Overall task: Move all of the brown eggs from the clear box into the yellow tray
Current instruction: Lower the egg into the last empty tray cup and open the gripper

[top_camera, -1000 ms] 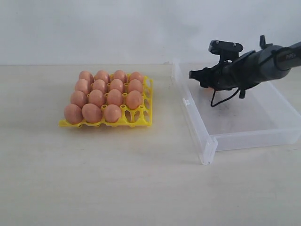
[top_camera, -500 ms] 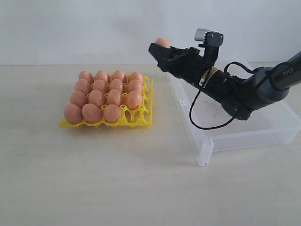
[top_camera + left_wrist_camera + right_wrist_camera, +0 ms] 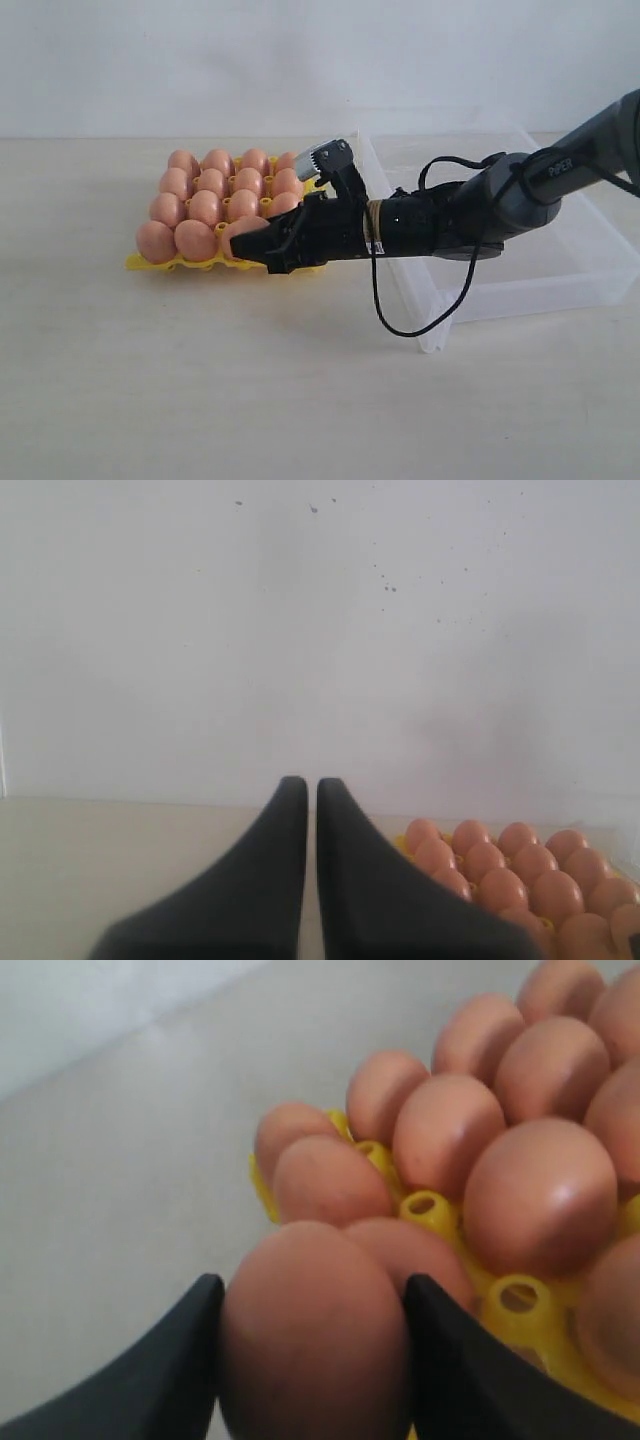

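brown, the held egg sits pinched in the right gripper. one dark finger is on each side of it, both pressed to the shell, w/ the jaws about egg-wide apart. this grip is at the tray corner nearest the box, in the tray's front row, right next to the row's other eggs. we can't tell if it's down in a cup or just above one, as the gripper hides that spot in the ext. view.

the other eggs stand packed in the tray's cups, row behind row, w/ yellow pegs showing between them. the right arm reaches low from over the box's near wall across to the tray. its black cable loops down between tray and box.

the box lies just beside the tray, not touching it, and both rest on the pale table.

the left gripper is off the tray, w/ its fingers pressed together and only a thin slit between them, holding nothing. some tray eggs show beyond it, and a white wall behind.
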Controlling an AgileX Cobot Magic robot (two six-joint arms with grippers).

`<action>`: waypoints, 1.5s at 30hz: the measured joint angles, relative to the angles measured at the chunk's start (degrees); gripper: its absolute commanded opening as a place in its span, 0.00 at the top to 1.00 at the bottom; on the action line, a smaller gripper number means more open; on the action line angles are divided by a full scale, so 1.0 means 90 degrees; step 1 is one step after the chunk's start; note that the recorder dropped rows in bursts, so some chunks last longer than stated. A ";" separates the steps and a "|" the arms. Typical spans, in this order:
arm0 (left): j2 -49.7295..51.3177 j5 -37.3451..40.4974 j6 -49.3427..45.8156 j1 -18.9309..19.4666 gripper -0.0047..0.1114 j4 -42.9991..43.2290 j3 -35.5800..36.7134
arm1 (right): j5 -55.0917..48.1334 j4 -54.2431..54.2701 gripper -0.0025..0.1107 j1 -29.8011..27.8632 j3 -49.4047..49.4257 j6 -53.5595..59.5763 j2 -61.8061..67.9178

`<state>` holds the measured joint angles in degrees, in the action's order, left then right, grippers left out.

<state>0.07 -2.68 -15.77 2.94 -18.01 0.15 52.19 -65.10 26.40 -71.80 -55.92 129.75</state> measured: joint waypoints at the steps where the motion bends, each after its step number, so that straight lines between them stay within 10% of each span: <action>1: 0.0000 0.0000 0.0000 0.0000 0.93 0.0000 0.0000 | -0.0115 -0.0079 0.98 0.0015 0.0000 0.0020 0.0000; 21: 0.0000 0.0000 0.0000 0.0000 0.93 0.0000 0.0000 | -0.1261 0.1021 0.95 0.0015 -0.0009 0.1520 0.0000; 26: 0.0000 0.0000 0.0000 0.0000 0.93 0.0000 0.0000 | -0.1346 0.1212 0.52 0.0015 -0.0009 0.1590 0.0000; 29: 0.0000 0.0000 0.0000 0.0000 0.93 0.0000 0.0000 | -0.1408 0.1319 0.43 0.0015 -0.0009 0.1676 0.0000; 41: 0.0000 0.0000 0.0000 0.0000 0.93 0.0000 0.0000 | -0.1816 0.1846 0.45 0.0015 -0.0009 0.2209 -0.0581; 45: 0.0000 0.0000 0.0000 0.0000 0.93 0.0000 0.0000 | -0.2315 0.1796 0.77 0.0015 -0.0009 0.2108 -0.1065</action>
<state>0.07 -2.68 -15.77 2.94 -18.01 0.15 31.36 -48.93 26.53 -71.89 -36.95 120.17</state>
